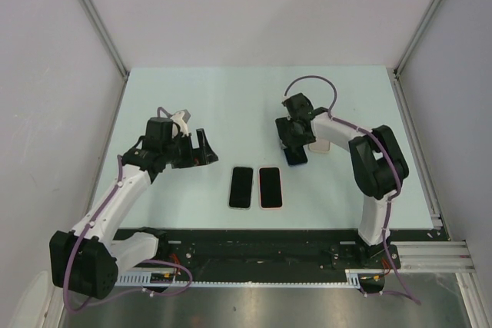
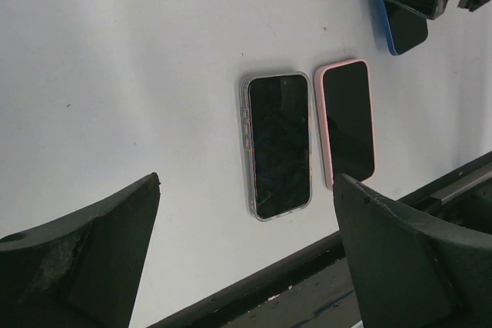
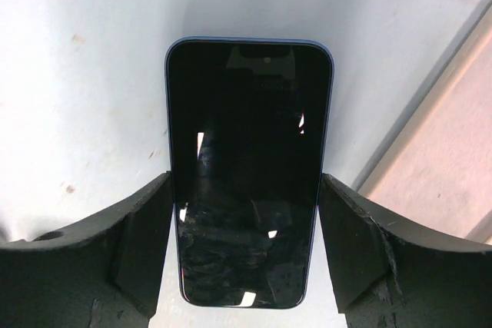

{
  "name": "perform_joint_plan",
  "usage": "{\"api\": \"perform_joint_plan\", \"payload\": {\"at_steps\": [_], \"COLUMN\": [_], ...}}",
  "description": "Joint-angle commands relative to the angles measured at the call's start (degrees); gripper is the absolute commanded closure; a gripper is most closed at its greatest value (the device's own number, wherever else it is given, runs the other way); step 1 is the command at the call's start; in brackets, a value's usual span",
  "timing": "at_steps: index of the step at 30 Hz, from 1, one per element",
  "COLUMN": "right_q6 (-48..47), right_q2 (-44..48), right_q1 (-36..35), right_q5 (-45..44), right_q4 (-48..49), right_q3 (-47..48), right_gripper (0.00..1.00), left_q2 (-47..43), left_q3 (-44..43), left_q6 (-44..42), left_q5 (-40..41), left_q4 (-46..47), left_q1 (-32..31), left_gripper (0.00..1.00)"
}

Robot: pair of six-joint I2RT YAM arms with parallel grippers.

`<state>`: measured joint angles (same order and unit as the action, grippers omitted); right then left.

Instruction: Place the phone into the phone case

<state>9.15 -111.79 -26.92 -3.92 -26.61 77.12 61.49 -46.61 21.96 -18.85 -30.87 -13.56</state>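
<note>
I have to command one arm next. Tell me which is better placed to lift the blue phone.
Right. The right jaws flank the blue phone, seemingly touching both long edges. The left jaws stand open to the left of the clear-cased phone and pink-cased phone, holding nothing, far from the blue one.

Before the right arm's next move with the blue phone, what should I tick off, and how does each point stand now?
1. Right gripper closed against both long edges of the blue phone: ok.
2. Phone straight between the jaws, screen up: ok.
3. Phone lifted off the table: cannot tell.
4. Peach item beside it, likely the case, open side up: cannot tell.
5. Left gripper open, empty, away from the right arm: ok.
6. Clear-cased phone and pink-cased phone lying flat, apart from the blue one: ok.
</note>
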Motion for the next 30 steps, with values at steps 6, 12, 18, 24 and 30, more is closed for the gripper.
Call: {"api": "perform_joint_plan", "payload": {"at_steps": [6, 12, 18, 24, 30], "right_q6": [5.18, 7.02, 9.39, 10.63, 10.01], "right_q2": [12.55, 11.77, 7.65, 3.25, 0.34], "right_q1": [1.69, 6.43, 9.78, 11.53, 12.68], "right_q5": [-0.37, -6.25, -9.87, -13.13, -14.10], "right_q4": [-0.20, 1.47, 5.77, 7.27, 9.03], "right_q3": [-0.31, -0.31, 0.04, 1.36, 1.80], "right_gripper": [0.44, 0.45, 0.46, 0.46, 0.47], "left_q2": [-2.34, -2.08, -1.73, -1.82, -1.82], "left_q3": [0.82, 0.64, 0.56, 0.56, 0.56], "left_q6": [-1.13, -1.12, -1.30, -1.30, -1.39], "left_q5": [-0.75, -0.66, -0.84, -0.75, -0.75], "left_q4": [1.52, 1.52, 1.52, 1.34, 1.25], "left_q1": [0.38, 0.38, 0.38, 0.38, 0.38], "left_gripper": [0.03, 0.03, 0.03, 0.03, 0.03]}}
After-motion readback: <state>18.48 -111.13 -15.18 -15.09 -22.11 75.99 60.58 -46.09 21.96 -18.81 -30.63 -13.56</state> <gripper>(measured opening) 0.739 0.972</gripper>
